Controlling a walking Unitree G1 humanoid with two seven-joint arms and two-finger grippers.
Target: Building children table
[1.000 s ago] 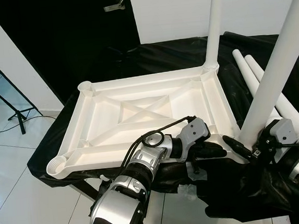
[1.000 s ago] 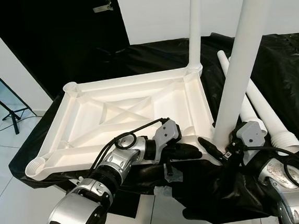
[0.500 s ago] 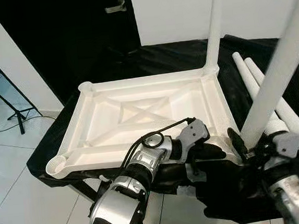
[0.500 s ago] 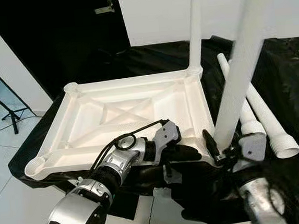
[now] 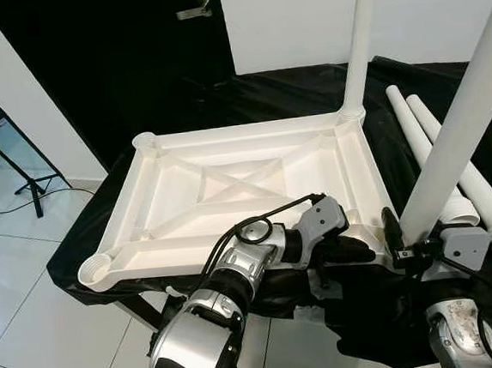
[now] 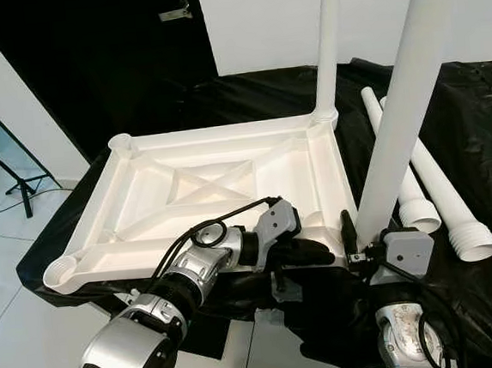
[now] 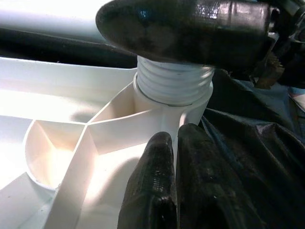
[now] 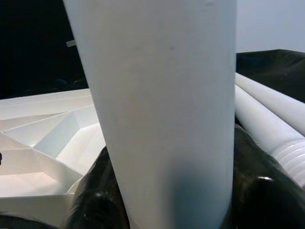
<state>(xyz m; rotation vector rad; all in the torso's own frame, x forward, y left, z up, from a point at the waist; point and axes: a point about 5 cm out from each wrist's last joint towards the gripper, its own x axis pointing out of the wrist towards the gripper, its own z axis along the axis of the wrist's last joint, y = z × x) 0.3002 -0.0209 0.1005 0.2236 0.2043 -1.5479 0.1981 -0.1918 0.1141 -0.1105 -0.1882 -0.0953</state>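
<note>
White plastic tabletop [image 5: 247, 192] of kids' table lying upside down on black sheet [image 5: 307, 88], ribbed underside up w/ X-brace in centre. Round leg sockets at corners: near-left socket [image 5: 94, 270] and far-left socket [image 5: 144, 142] hold nothing. Far-right corner carries white leg [image 5: 357, 45] standing upright. Near-right corner socket [image 7: 174, 102] holds threaded end of second leg [image 6: 399, 110], threads visible above socket rim in left wrist view, leg tilted slightly.

Right gripper [image 6: 359, 247] clamped round lower part of second leg just above socket, black fingers [image 8: 95, 200] on both sides of the white tube in right wrist view. Left gripper [image 5: 351, 248] holding near edge of tabletop right beside near-right socket; fingers [image 7: 157, 186] closed with the rim between them, tips touching socket's outer wall.

Two spare legs [image 5: 436, 141] lying side by side on the sheet, right of tabletop, threaded ends toward robot; one threaded end [image 6: 475, 241] near the right gripper's wrist.

Bkgd: black door w/ metal handle [image 5: 192, 10], white wall, tripod stand [image 5: 27, 190] on tiled floor [image 5: 25, 315] at left.

No readable labels or writing.
</note>
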